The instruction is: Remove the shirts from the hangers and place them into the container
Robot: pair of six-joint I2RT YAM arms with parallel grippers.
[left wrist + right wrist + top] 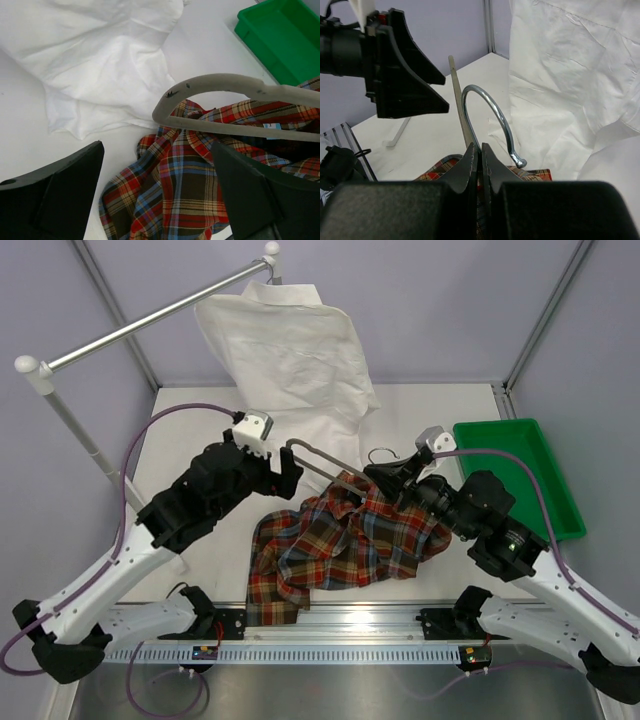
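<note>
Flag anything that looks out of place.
The plaid shirt lies crumpled, half off its hanger, whose bare end sticks out toward the open left tool. The right tool is shut on the hanger's neck.

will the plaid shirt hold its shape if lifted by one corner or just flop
Probably floppy: the plaid shirt lies crumpled in soft folds, so it would likely sag and trail. Cloth seems caught on the hanger, so it may snag.
</note>
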